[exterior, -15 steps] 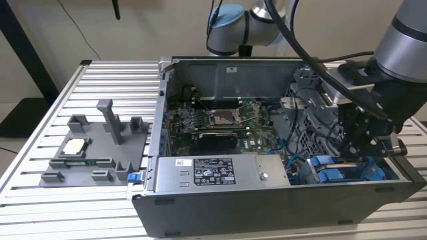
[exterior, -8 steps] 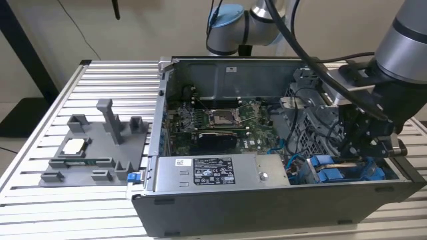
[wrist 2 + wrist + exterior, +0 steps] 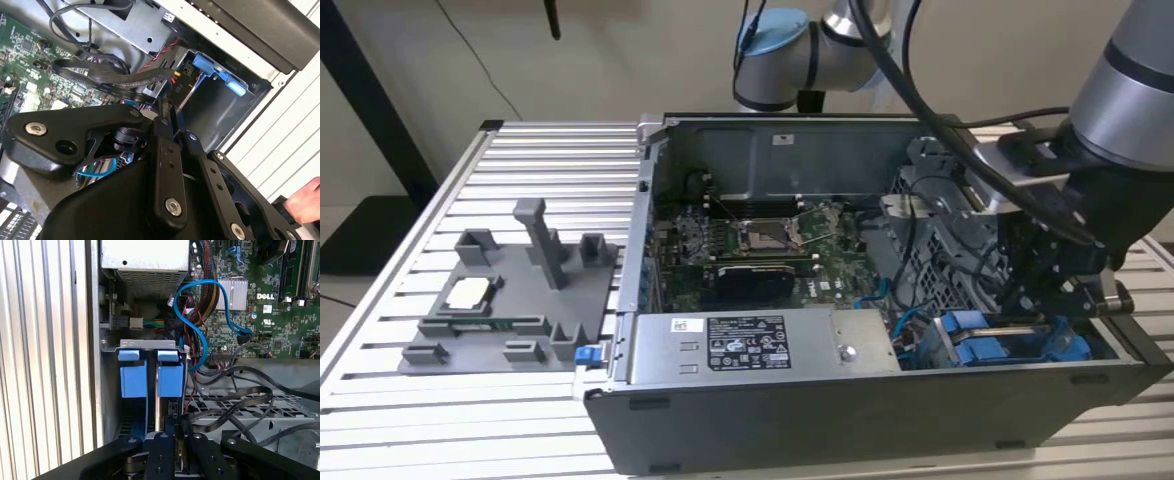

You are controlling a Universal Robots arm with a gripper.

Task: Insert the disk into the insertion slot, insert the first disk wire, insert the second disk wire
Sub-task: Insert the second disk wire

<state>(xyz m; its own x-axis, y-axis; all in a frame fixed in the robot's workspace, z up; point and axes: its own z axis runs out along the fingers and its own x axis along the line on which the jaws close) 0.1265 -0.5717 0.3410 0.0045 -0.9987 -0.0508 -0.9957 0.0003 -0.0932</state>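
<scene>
My gripper (image 3: 1034, 315) reaches down into the front right corner of the open computer case. In the first wrist view the gripper (image 3: 175, 426) looks shut on a black wire's plug, beside the disk (image 3: 160, 405), seen edge-on as a thin silver strip with its blue caddy rail (image 3: 147, 410) beside it. The disk stands inside the insertion slot (image 3: 140, 344), a dark-grey cage with two blue tabs (image 3: 134, 375). The second wrist view shows the gripper (image 3: 167, 107) at the cage wall (image 3: 210, 115). A blue wire (image 3: 200, 315) loops beside the slot, its plug (image 3: 245, 331) free. Black wires (image 3: 235, 400) lie over the metal grille.
The grey power-supply box (image 3: 747, 345) sits along the case's front, with the motherboard (image 3: 761, 240) behind it. A grey fixture (image 3: 507, 300) with small parts rests on the slatted table (image 3: 454, 420) at the exterior view's left. A hand (image 3: 305, 200) shows beside the case.
</scene>
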